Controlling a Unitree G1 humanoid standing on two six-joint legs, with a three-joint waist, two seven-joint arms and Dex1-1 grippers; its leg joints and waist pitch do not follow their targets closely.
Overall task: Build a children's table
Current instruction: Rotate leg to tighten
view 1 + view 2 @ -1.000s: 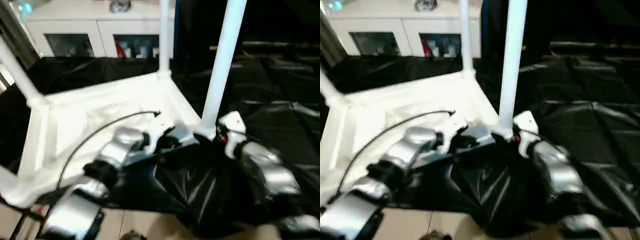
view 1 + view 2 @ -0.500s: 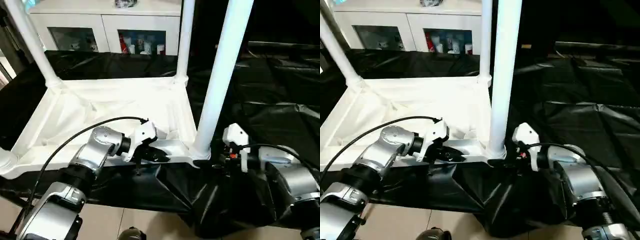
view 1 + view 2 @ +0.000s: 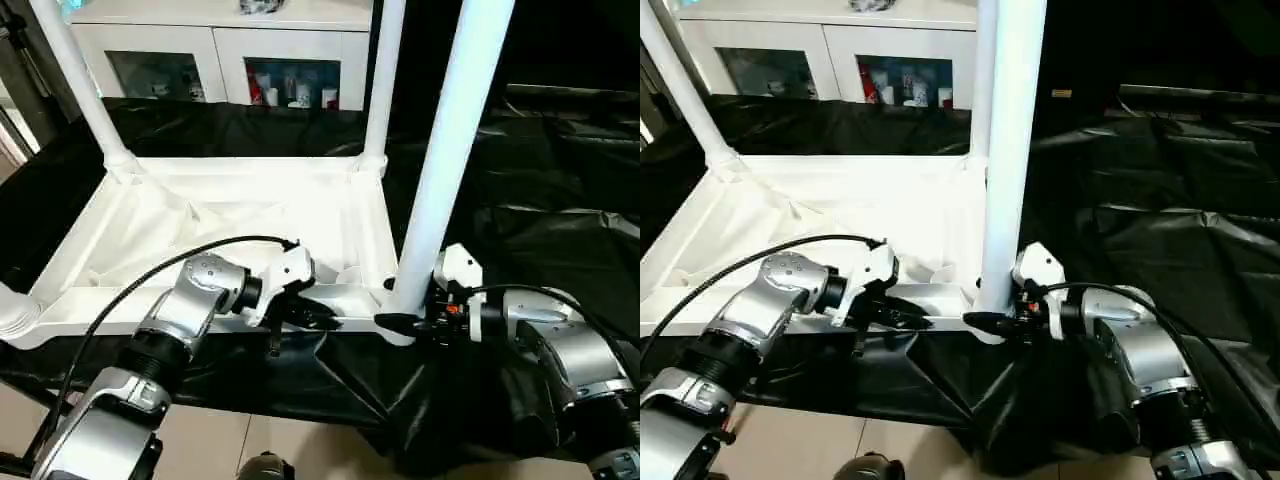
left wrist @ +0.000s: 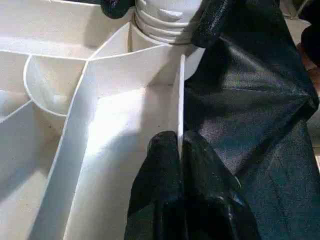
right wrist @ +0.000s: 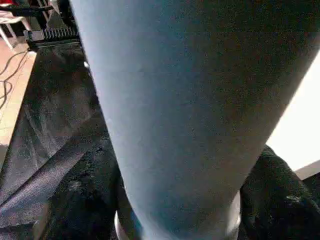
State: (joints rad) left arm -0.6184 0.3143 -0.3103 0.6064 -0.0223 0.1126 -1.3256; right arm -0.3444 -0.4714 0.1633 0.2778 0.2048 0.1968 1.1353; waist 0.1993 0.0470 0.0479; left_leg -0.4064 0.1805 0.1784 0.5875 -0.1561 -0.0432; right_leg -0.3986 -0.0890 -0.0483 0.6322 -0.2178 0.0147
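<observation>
Your two grippers work the near edge of the upturned tabletop (image 3: 250, 215) on the black-draped work table (image 3: 560, 230).

Your left gripper (image 4: 179, 150) is clenched on the thin near rim of the tabletop, one finger inside the ribbed underside and one outside against the black cloth. Your right gripper (image 3: 400, 322) reaches level to the base of the near right leg (image 3: 455, 150), its fingers (image 4: 212, 22) set on either side of the leg's ribbed foot where it sits in the corner socket; you cannot tell whether they press it. That leg stands upright, as do the far right leg (image 3: 380, 85) and the far left leg (image 3: 75, 85). A white cabinet (image 3: 215, 45) stands behind the work table.
</observation>
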